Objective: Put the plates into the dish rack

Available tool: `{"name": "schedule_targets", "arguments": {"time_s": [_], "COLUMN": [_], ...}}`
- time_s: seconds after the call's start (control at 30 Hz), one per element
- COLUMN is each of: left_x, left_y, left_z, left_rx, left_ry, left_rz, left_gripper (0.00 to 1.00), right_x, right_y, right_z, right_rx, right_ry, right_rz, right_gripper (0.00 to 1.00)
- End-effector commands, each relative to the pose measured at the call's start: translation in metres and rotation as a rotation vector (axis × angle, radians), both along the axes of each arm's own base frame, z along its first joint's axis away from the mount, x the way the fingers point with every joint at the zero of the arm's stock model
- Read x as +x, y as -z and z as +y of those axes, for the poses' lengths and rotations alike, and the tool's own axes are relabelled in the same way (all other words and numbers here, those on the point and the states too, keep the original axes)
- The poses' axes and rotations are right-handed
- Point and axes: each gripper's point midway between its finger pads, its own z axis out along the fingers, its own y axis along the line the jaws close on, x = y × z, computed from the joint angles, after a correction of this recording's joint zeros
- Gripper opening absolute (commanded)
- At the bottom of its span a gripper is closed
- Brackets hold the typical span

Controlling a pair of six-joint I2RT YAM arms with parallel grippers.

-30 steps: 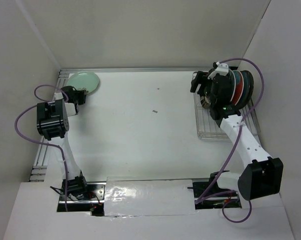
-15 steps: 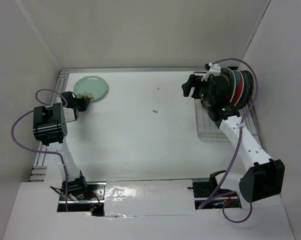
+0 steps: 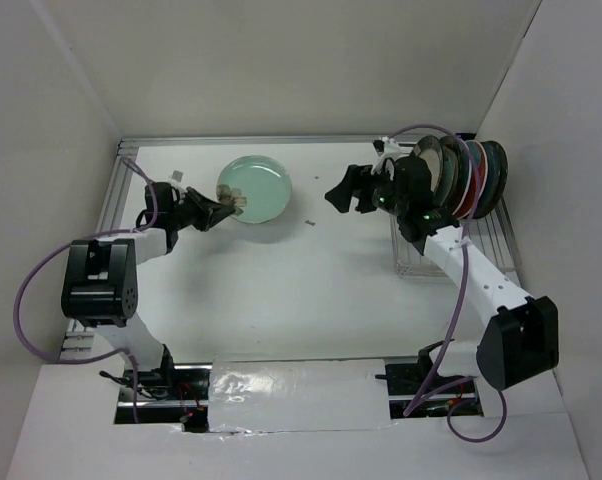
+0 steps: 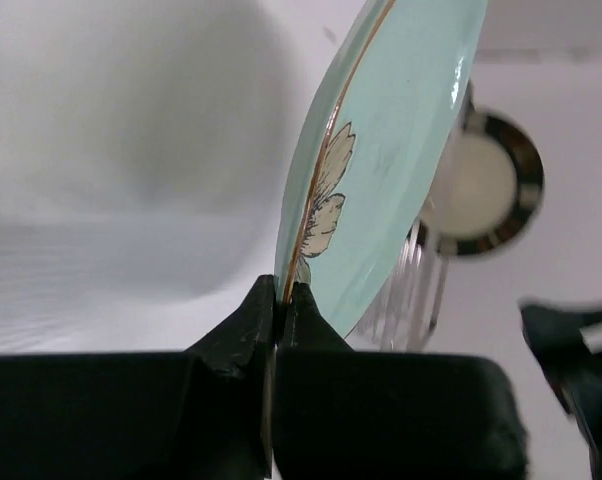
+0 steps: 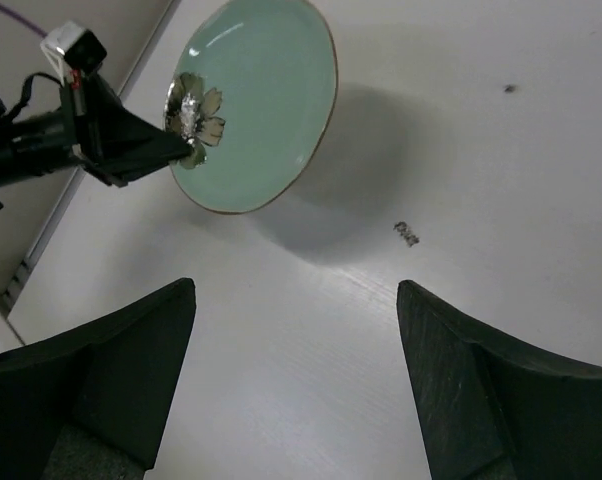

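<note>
Mint plate (image 3: 254, 187), rim pinched in the left claw (image 3: 231, 207), hangs left of the gaping right claw (image 3: 341, 195); dish rack (image 3: 421, 265) farther right.

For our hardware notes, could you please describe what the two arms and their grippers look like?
Both the left arm and right arm have white links with boxy black joint housings. A purple cable loops loosely along each. The left gripper and right gripper have black, wedge-shaped fingers.
</note>
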Motion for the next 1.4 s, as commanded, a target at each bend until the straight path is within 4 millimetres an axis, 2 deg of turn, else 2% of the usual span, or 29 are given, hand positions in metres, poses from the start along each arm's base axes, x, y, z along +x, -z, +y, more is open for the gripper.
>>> {"name": "schedule_targets", "arguments": {"time_s": [0.0, 0.03, 0.07, 0.17, 0.2, 0.27, 0.3, 0.4, 0.5, 0.53, 0.57, 0.63, 0.67, 0.7, 0.73, 0.8, 0.83, 0.87, 0.9, 0.93, 0.97, 1.03, 1.1, 1.13, 1.17, 1.2, 1.23, 1.3, 1.37], "left_x": [-0.024, -0.037, -0.042, -0.061, -0.063, -0.076, -0.081, -0.092, -0.102, -0.102, -0.106, -0.107, -0.106, -0.103, -0.105, -0.096, -0.093, -0.096, -0.093, -0.088, -0.092, -0.083, -0.085, -0.089, -0.09, -0.092, -0.099, -0.104, -0.109], "left_y": [-0.099, -0.104, -0.114, -0.125, -0.121, -0.128, -0.134, -0.13, -0.138, -0.138, -0.138, -0.133, -0.134, -0.135, -0.126, -0.125, -0.121, -0.11, -0.113, -0.109, -0.094, -0.083, -0.073, -0.061, -0.055, -0.058, -0.045, -0.041, -0.041], "left_z": [-0.043, -0.05, -0.055, -0.072, -0.075, -0.086, -0.09, -0.101, -0.111, -0.112, -0.115, -0.115, -0.114, -0.114, -0.113, -0.11, -0.108, -0.105, -0.102, -0.096, -0.09, -0.074, -0.062, -0.05, -0.045, -0.038, -0.03, -0.02, -0.01], "left_rx": [-0.02, -0.03, -0.029, -0.037, -0.029, -0.035, -0.027, -0.012, -0.009, -0.009, -0.016, -0.006, 0.0, 0.014, 0.028, 0.075, 0.115, 0.132, 0.162, 0.211, 0.257, 0.368, 0.448, 0.501, 0.536, 0.568, 0.615, 0.668, 0.715], "left_ry": [0.296, 0.338, 0.361, 0.437, 0.45, 0.503, 0.523, 0.58, 0.622, 0.623, 0.642, 0.646, 0.649, 0.64, 0.649, 0.621, 0.619, 0.615, 0.604, 0.563, 0.564, 0.486, 0.465, 0.43, 0.424, 0.401, 0.376, 0.365, 0.332], "left_rz": [-0.392, -0.412, -0.45, -0.489, -0.478, -0.501, -0.529, -0.523, -0.544, -0.544, -0.544, -0.533, -0.532, -0.53, -0.501, -0.49, -0.495, -0.429, -0.429, -0.407, -0.341, -0.282, -0.238, -0.168, -0.147, -0.148, -0.091, -0.086, -0.079], "left_gripper": [0.0, 0.0, 0.0, 0.0, 0.0, 0.0, 0.0, 0.0, 0.0, 0.0, 0.0, 0.0, 0.04, 0.1, 0.26, 0.46, 0.62, 0.69, 0.76, 0.83, 0.99, 1.0, 1.0, 1.0, 1.0, 1.0, 1.0, 1.0, 1.0], "right_x": [-0.005, -0.008, -0.008, -0.01, -0.009, -0.01, -0.008, -0.012, -0.016, -0.016, -0.015, -0.014, -0.013, -0.014, -0.013, -0.01, -0.009, -0.005, 0.002, 0.011, 0.014, 0.027, 0.039, 0.04, 0.044, 0.045, 0.048, 0.049, 0.053], "right_y": [-0.003, 0.001, -0.006, -0.004, 0.0, -0.003, 0.002, 0.005, 0.009, 0.009, 0.017, 0.017, 0.012, 0.015, 0.01, 0.004, -0.001, -0.008, -0.012, -0.02, -0.033, -0.054, -0.071, -0.088, -0.088, -0.101, -0.108, -0.117, -0.126], "right_z": [0.029, 0.035, 0.04, 0.052, 0.053, 0.062, 0.063, 0.075, 0.083, 0.083, 0.082, 0.081, 0.079, 0.078, 0.076, 0.07, 0.066, 0.056, 0.045, 0.025, 0.011, -0.024, -0.066, -0.078, -0.094, -0.117, -0.125, -0.155, -0.166], "right_rx": [0.08, 0.079, 0.093, 0.116, 0.119, 0.124, 0.12, 0.133, 0.129, 0.129, 0.119, 0.106, 0.108, 0.097, 0.084, 0.046, 0.028, 0.008, -0.025, -0.073, -0.098, -0.173, -0.266, -0.298, -0.329, -0.357, -0.372, -0.431, -0.466], "right_ry": [-0.105, -0.126, -0.135, -0.169, -0.166, -0.188, -0.188, -0.227, -0.247, -0.247, -0.235, -0.228, -0.219, -0.22, -0.212, -0.191, -0.174, -0.135, -0.071, -0.015, 0.035, 0.183, 0.341, 0.388, 0.45, 0.559, 0.6, 0.725, 0.772], "right_rz": [0.012, 0.022, 0.009, 0.018, 0.035, 0.02, 0.033, 0.041, 0.051, 0.051, 0.072, 0.074, 0.06, 0.065, 0.048, 0.027, 0.013, -0.003, -0.023, -0.047, -0.081, -0.127, -0.184, -0.23, -0.232, -0.259, -0.286, -0.311, -0.348], "right_gripper": [0.88, 0.88, 0.88, 0.88, 0.88, 0.87, 0.86, 0.83, 0.69, 0.53, 0.43, 0.26, 0.1, 0.05, 0.0, 0.0, 0.0, 0.0, 0.0, 0.0, 0.0, 0.0, 0.0, 0.0, 0.0, 0.0, 0.0, 0.0, 0.0]}}
